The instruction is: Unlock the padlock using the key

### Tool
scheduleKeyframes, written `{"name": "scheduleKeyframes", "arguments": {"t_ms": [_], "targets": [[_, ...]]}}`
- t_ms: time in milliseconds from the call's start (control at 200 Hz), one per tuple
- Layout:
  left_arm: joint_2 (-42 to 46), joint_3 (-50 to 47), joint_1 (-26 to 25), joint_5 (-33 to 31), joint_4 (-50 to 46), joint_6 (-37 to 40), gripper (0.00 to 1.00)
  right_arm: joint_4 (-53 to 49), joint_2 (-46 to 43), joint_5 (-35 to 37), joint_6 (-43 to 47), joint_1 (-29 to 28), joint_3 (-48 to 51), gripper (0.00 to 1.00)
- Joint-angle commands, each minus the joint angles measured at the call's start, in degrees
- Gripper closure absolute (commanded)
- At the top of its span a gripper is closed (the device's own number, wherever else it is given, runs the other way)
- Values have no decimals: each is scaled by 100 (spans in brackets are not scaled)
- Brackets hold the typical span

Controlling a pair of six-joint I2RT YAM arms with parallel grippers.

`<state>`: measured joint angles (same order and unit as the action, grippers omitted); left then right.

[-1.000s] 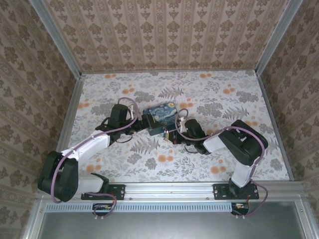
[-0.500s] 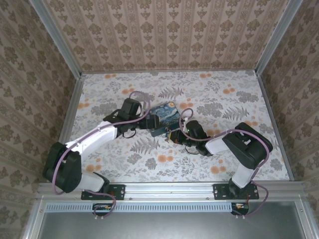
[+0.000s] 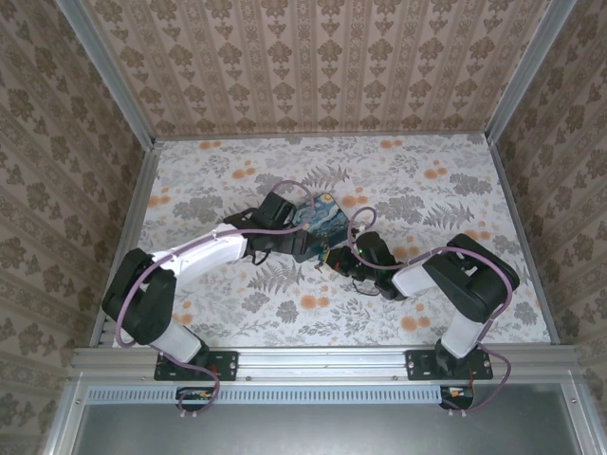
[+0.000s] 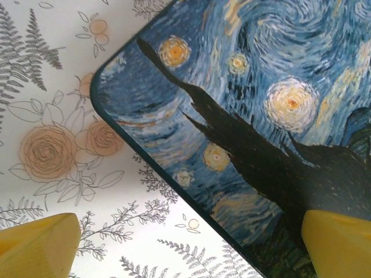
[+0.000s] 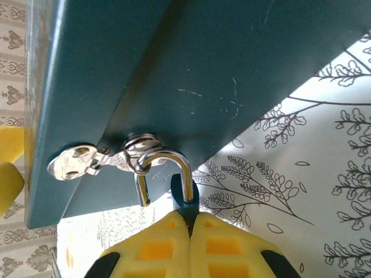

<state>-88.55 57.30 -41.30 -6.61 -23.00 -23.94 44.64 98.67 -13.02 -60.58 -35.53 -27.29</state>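
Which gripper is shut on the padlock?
The right gripper: its yellow fingers pinch the padlock by its teal body. The left gripper hangs open, fingers apart over the painted box.

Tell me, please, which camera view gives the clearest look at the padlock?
The right wrist view: the padlock sits close up, its body pinched in the right claw, its shackle through a ring on the box. In the top external view it is too small to make out; the left wrist view faces the box's painted lid.
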Motion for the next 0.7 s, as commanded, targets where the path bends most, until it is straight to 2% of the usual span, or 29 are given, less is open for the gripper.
{"name": "scheduleKeyframes", "arguments": {"t_ms": [0, 695], "targets": [[-131, 121, -60, -397, -222, 192, 0, 126, -14, 203, -272, -33, 83, 100], [-470, -53, -290, -552, -197, 235, 0, 883, 213, 833, -1111, 69, 165, 100]]}}
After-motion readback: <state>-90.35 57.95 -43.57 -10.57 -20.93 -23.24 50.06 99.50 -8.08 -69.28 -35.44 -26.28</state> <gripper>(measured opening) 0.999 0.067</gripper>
